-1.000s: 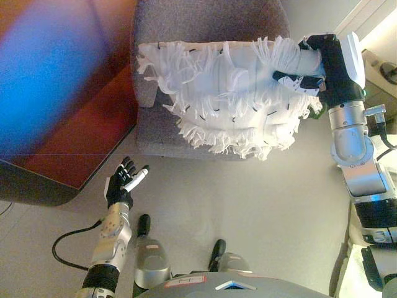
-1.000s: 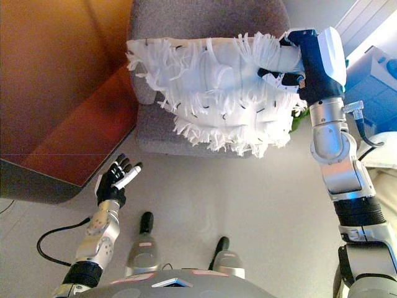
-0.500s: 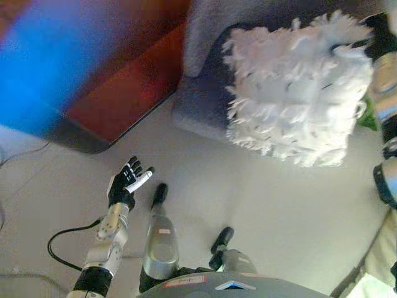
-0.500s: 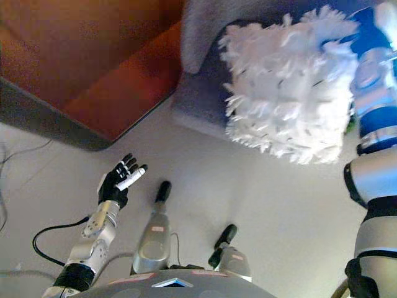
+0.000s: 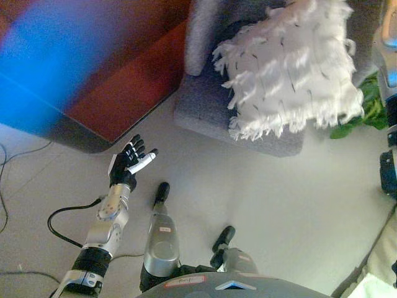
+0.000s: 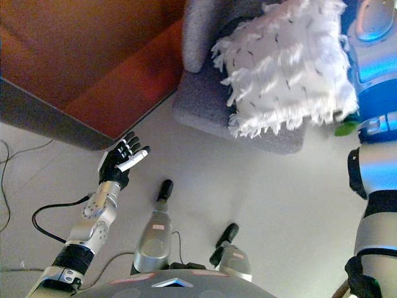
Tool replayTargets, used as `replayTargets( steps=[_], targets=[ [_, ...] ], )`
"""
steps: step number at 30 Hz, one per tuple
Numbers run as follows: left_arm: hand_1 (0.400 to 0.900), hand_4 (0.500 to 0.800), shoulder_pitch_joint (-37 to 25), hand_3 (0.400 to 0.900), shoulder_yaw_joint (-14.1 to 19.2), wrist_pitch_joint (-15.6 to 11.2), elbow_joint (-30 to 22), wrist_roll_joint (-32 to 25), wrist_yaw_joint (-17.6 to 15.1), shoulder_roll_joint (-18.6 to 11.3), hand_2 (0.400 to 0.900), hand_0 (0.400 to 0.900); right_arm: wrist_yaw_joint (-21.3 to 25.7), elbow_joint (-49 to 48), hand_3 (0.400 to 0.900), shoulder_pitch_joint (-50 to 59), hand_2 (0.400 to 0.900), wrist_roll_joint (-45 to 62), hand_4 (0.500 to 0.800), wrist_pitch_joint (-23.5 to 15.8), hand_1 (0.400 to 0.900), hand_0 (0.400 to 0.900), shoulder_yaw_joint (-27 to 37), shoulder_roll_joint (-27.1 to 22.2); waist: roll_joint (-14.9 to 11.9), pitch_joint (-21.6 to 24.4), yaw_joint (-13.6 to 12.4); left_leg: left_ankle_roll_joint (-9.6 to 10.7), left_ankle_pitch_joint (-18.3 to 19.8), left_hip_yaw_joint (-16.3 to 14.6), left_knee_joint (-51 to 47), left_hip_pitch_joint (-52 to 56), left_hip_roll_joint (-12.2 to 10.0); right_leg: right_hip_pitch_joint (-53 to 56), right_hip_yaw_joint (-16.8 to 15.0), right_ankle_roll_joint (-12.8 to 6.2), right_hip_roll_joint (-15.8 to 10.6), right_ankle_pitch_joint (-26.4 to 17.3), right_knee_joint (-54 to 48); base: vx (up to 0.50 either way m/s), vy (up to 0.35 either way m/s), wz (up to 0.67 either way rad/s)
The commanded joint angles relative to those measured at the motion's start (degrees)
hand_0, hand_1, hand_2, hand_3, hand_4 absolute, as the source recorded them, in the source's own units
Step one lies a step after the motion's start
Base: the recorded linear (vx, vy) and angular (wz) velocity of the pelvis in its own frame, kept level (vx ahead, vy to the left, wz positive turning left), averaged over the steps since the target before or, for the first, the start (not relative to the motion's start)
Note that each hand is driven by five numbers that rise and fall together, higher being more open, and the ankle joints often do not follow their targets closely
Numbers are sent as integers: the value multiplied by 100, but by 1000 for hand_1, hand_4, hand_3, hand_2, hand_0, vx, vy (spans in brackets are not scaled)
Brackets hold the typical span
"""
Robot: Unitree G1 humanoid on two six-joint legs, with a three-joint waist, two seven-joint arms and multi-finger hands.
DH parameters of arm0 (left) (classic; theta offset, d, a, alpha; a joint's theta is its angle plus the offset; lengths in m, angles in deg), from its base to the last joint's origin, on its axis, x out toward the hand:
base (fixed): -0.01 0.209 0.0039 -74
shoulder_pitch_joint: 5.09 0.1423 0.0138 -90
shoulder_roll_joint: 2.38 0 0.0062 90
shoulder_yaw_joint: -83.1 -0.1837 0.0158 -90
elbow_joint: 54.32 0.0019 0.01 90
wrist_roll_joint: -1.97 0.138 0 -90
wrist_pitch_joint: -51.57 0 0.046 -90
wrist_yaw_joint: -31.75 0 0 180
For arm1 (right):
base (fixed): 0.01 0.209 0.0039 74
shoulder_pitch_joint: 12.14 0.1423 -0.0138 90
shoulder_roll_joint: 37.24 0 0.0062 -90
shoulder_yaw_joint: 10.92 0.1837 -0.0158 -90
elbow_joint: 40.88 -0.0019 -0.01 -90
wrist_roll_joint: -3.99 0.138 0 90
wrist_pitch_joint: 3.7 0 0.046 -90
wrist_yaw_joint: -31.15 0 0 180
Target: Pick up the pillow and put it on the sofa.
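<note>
Above grey sofa (image 5: 211,102), fringed white pillow (image 5: 288,68) — no legible writing

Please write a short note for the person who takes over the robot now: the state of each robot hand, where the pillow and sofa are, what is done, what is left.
Left robot hand: open, holding nothing, low over the floor beside the dark red table.
Right robot hand: not visible; only its arm shows at the right edge.
White fringed pillow: over the seat of the grey sofa, its lower fringe overhanging the front edge. Whether it already rests on the seat cannot be told.
Done: pillow brought to the sofa.
Left: confirm it is set down, withdraw the right arm.
</note>
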State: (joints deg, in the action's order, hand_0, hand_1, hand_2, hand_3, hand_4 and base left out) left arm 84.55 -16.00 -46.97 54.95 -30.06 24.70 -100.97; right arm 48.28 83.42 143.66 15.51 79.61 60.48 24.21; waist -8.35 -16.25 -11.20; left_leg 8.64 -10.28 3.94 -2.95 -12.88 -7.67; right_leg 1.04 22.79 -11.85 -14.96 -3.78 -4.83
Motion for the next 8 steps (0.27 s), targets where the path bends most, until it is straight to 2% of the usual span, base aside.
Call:
replayTargets(
  steps=[1,5,6,8],
  targets=[
    [900,800,68,900,107,-349,-443,394,35,109,900,900,194,-1259,900,-1055,900,-47,800,-539,900,900,653,-27,-4,637,357,-119,1122,-217,547,598,-163,-288,-390,-314,-673,-618,384,42,62,-51],
    [900,800,164,900,279,-330,-508,476,50,301,900,900,-165,-2700,900,-2954,900,-74,800,-684,900,900,1551,763,120,773,608,-166,1317,-430,697,917,-186,-146,-589,-315,-713,-536,431,38,50,-44],
    [900,800,159,900,331,-318,-495,504,21,365,900,900,-250,-3070,900,-3468,900,-70,800,-749,900,900,1679,1091,161,804,699,-173,1362,-494,735,992,-200,-113,-642,-315,-720,-511,449,33,35,-36],
    [900,800,192,900,419,-304,-495,560,53,418,900,900,-510,-3519,900,-4149,900,-227,800,-732,900,900,1883,1310,206,882,814,-181,1428,-578,768,1144,-218,-25,-696,-315,-719,-471,454,37,15,-28]
  ],
)
